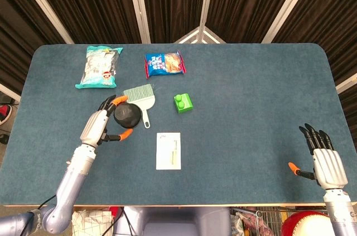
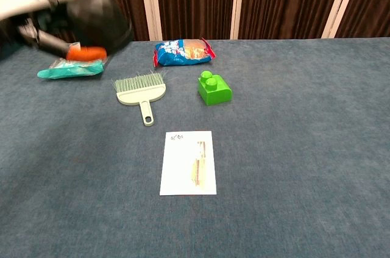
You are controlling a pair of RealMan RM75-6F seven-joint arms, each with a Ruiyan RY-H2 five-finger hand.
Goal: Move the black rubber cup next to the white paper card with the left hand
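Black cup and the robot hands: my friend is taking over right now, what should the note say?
Left hand holds the black rubber cup, lifted above the table, just left of the small brush's handle in the head view.
Right hand is open, holding nothing, near the table's front right edge.
White paper card lies flat.
Done: cup picked up.
Left: carry it to the card, set it beside it, let go.

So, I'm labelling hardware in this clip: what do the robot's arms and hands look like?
Both arms are silver-grey tubes. Left hand and right hand have pale silver backs, black fingers and orange tips on some digits. A black cable is visible near the left arm's base.
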